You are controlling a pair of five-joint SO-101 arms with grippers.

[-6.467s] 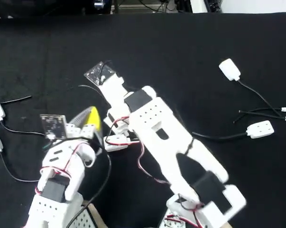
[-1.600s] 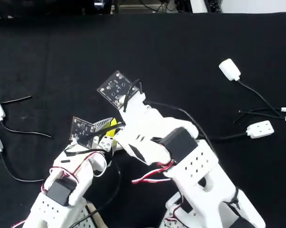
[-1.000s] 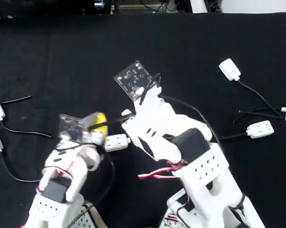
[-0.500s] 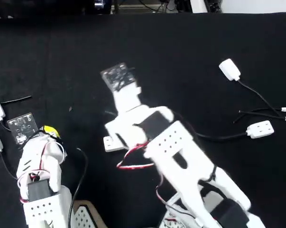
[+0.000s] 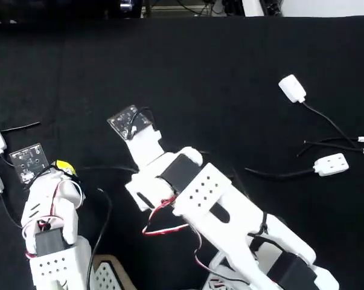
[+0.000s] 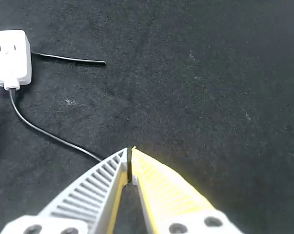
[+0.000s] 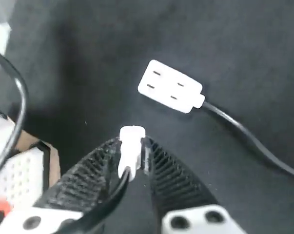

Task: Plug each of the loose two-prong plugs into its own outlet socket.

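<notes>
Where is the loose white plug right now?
In the right wrist view, the plug is clamped in the right gripper, close to but not touching the white outlet beyond its tips.

The far strip of the surface (image 5: pixel 200 54) is bare cloth, open from side to side; the right arm (image 5: pixel 218 211) lies slantwise across the near middle and bars the way there; at the right, a farther socket (image 5: pixel 292 88) and a nearer socket (image 5: pixel 331 164) lie well apart, with black cords (image 5: pixel 317 111) strung between them toward the edge; ahead of the left claw (image 6: pixel 129 155) the cloth is free, though a left-edge socket (image 6: pixel 10 57) lies off to one side and its thin cord (image 6: pixel 44 132) runs up to the closed tips; the right claw (image 7: pixel 132 145), clamped on a plug (image 7: pixel 131 153), has open cloth before a four-slot socket (image 7: pixel 170 92), whose thick cord (image 7: pixel 244 134) trails aside.
</notes>
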